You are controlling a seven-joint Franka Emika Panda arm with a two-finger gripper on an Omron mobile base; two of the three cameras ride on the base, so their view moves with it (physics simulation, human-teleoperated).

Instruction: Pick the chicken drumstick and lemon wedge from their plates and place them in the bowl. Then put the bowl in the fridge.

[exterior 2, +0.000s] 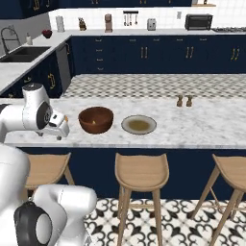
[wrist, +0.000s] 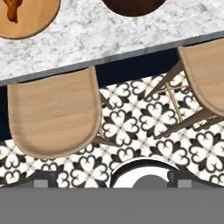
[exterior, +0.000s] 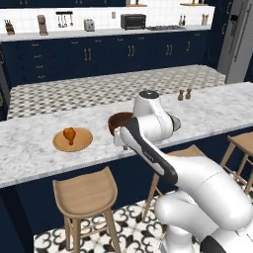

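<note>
Even, bright, shadowless light fills the rendered kitchen, with no single source to be told. The marble counter reads pale and flat without glare; only soft shading sits beneath its overhang and under the stools. The base views are slightly soft and low in detail, far cabinets blurring. The hand view is sharper, floor tiles crisp, with no bending at the edges.
</note>
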